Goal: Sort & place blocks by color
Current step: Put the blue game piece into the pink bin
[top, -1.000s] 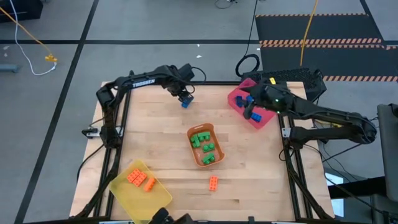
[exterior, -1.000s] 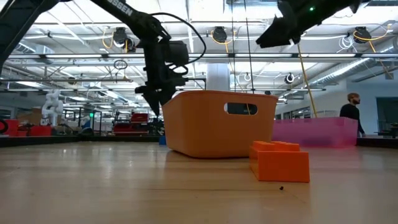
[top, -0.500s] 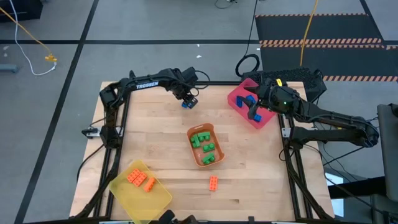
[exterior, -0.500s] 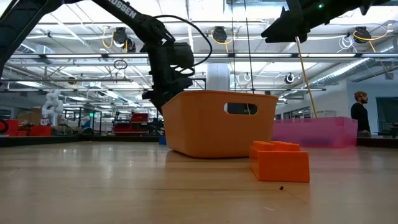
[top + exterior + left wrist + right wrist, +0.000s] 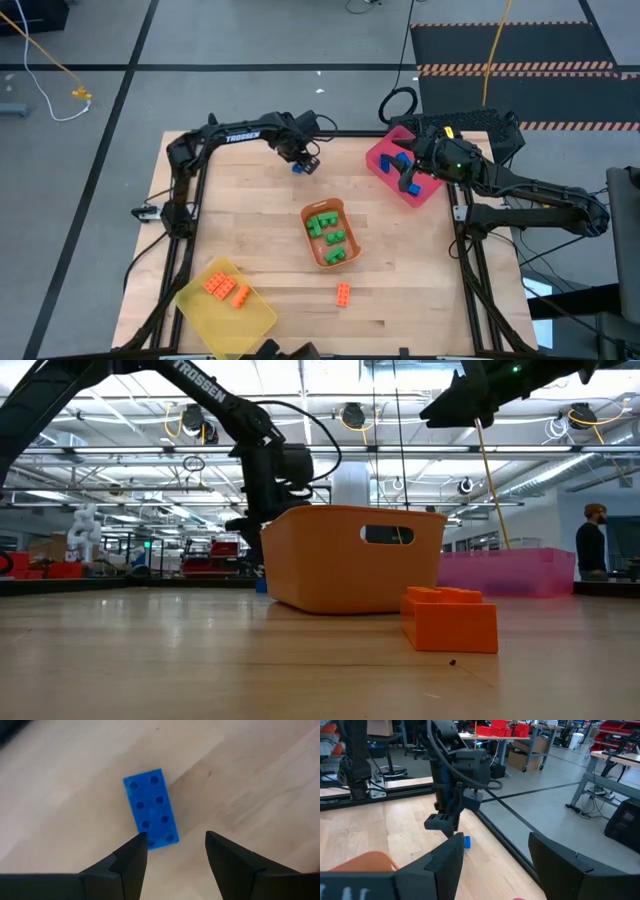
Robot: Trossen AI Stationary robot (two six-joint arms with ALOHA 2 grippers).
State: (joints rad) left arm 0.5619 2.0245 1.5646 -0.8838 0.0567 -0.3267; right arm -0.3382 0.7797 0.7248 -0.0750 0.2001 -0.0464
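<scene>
A blue block (image 5: 151, 807) lies flat on the table, studs up, near the far edge (image 5: 298, 168). My left gripper (image 5: 172, 842) hangs just above it, pointing down, open, its fingers over the block's near end without touching. My right gripper (image 5: 492, 852) is open and holds nothing. It is raised above the pink tray (image 5: 388, 160), which holds blue blocks (image 5: 401, 160). Green blocks (image 5: 326, 230) fill the orange tray (image 5: 318, 255). Two orange blocks (image 5: 226, 289) lie in the yellow tray (image 5: 250, 315), and one orange block (image 5: 343, 293) lies on the table.
The orange tray (image 5: 350, 560) stands mid-table, between the near edge and the blue block (image 5: 261, 586). Bare wood lies left of it and around the loose orange block (image 5: 450, 620). A person (image 5: 592, 545) stands in the room beyond the table.
My left gripper has come down toward the blue block and rolled a little, staying open. My right gripper has tipped up toward level above the pink tray. No block has moved.
</scene>
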